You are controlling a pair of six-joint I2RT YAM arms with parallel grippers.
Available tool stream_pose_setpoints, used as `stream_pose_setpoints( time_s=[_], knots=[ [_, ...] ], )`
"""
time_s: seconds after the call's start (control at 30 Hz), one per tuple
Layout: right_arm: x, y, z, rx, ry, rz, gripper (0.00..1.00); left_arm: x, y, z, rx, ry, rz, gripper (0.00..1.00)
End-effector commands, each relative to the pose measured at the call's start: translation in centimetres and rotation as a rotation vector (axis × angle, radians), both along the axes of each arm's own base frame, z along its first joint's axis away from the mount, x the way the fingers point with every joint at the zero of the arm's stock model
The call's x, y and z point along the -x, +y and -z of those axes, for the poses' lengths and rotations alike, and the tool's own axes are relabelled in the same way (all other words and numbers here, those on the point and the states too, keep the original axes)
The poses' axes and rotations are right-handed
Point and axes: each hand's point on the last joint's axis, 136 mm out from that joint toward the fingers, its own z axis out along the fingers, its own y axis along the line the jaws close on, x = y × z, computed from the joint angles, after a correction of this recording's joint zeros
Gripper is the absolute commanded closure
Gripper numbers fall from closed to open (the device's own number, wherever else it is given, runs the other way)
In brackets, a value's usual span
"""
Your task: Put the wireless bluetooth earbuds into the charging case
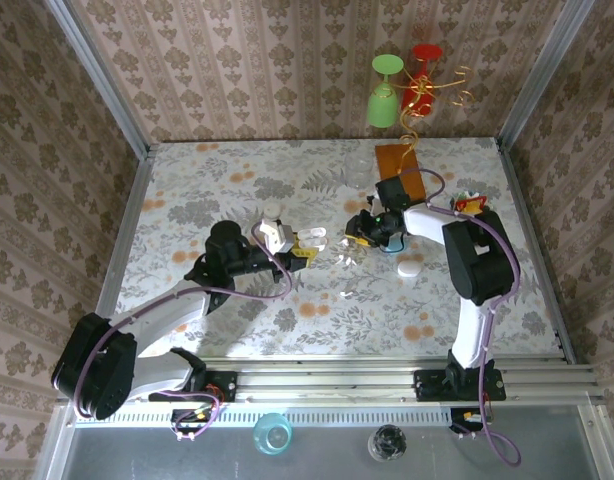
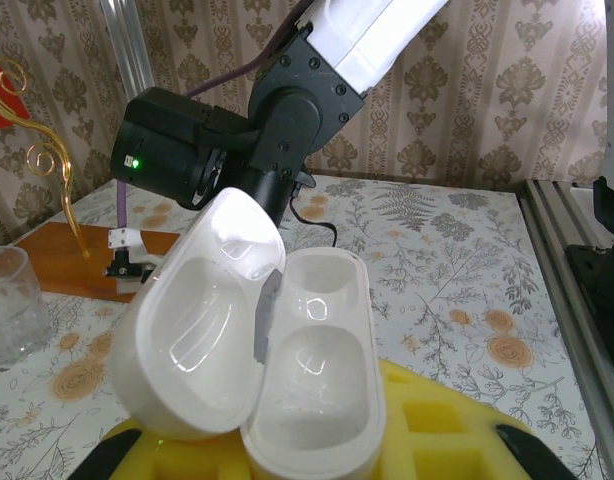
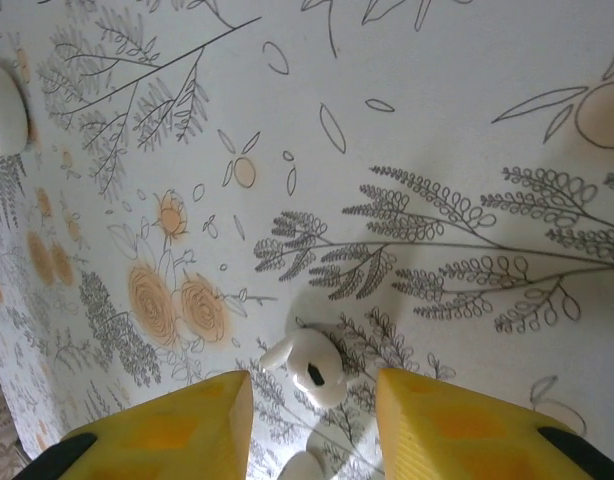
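My left gripper (image 2: 287,450) is shut on the white charging case (image 2: 312,370), its yellow fingers (image 2: 437,430) under the base. The lid (image 2: 192,330) hangs open to the left and both wells are empty. In the top view this gripper (image 1: 277,240) holds the case left of centre. The right gripper (image 3: 312,385) is open and points down at the table. One white earbud (image 3: 314,365) lies between its yellow pads (image 3: 187,430), touching neither. A second earbud (image 3: 302,466) peeks in at the bottom edge. Seen from above, the right gripper (image 1: 361,231) hovers just right of the case.
A white pebble-shaped piece (image 1: 409,268) lies near the right arm. A gold stand with green (image 1: 384,100) and red glasses rises from a wooden base (image 1: 397,160) at the back. A clear glass (image 2: 7,310) stands nearby. Patterned walls enclose the table.
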Motion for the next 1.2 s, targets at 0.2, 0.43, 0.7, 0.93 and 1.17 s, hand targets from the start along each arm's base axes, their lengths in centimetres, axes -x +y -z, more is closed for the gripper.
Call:
stream_pose_setpoints(
  time_s=[0.2,0.43,0.7,0.93,1.17],
  knots=[
    [-0.9,1.4,0.4,-0.043,0.015,-0.027,0.68,0.1,-0.1,-0.4,0.011,-0.022,0.001,0.97],
    [-0.1,1.8,0.8,-0.048,0.036,-0.053,0.69,0.2,-0.3,-0.3,0.006,-0.024,0.006,0.97],
    [0.4,2.2,1.6,-0.032,0.051,-0.084,0.72,0.2,-0.3,-0.4,0.001,-0.021,0.006,0.97],
    [1.4,1.9,2.2,0.008,0.062,-0.125,0.74,0.2,-0.1,-0.5,-0.001,-0.022,-0.003,0.97],
    [2.4,2.2,1.6,0.03,0.024,-0.208,0.71,0.1,-0.2,-0.3,-0.005,-0.02,-0.006,0.97]
  ],
)
